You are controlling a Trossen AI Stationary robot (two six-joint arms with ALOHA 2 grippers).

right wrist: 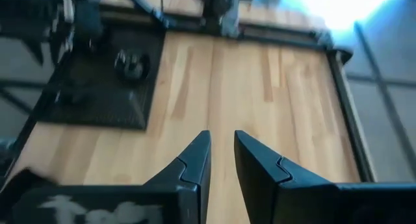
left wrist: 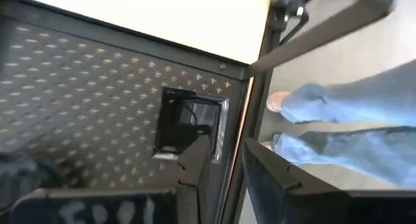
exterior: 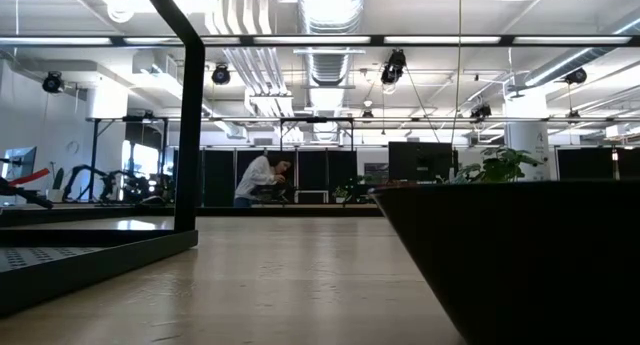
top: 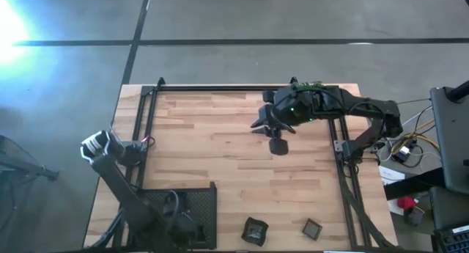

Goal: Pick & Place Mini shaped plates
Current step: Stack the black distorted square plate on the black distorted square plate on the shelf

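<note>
At the near edge of the desk (top: 234,158) two mini plates wait in the open: a wavy-edged plate (top: 255,229) and, just right of it, a small square plate (top: 313,228), lying apart so that each can be taken on its own. To their left, in the near left corner, sits the black mesh tray (top: 204,209), where the plates are probably meant to go; one dark dish (right wrist: 132,63) already lies in it, as the right wrist view shows. The left gripper (left wrist: 224,175) hangs over that tray, its fingers parted by a narrow gap with nothing seen between them, so it looks released and well above the mesh, likely because it works the tray side. A person's legs in blue trousers show just beyond the desk edge there. Farther off, right of the desk's middle, the right gripper (right wrist: 221,160) hovers above bare wood, its fingers slightly apart and empty, well clear of both plates. Behind it, at the far right corner, a green plant (top: 311,85) stands out of the way
</note>
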